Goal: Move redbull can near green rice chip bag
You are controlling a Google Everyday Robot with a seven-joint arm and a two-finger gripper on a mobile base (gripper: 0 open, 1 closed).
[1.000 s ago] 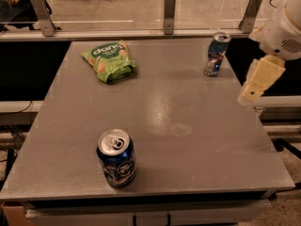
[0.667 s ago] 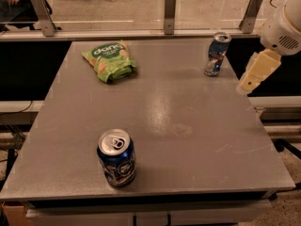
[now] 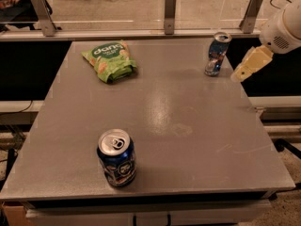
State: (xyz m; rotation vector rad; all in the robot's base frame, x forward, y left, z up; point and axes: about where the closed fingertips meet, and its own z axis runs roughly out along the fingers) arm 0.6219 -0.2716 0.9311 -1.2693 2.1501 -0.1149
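The redbull can (image 3: 217, 53) is slim, blue and silver, and stands upright at the far right of the grey table (image 3: 188, 126). The green rice chip bag (image 3: 109, 60) lies at the far left of the table with white "dang" lettering. My gripper (image 3: 241, 74) hangs at the right edge of the table, a short way right of the redbull can and not touching it. Its cream-coloured fingers (image 3: 250, 63) point down and to the left from the white arm.
A wider, shorter dark-blue can (image 3: 116, 157) stands upright near the table's front edge, left of centre. A glass barrier with metal posts (image 3: 170, 12) runs along the table's far edge. The floor drops away to the right of the table.
My gripper has lowered and moved toward the far edge and left, closer to the redbull can. The cans and the bag have not moved.
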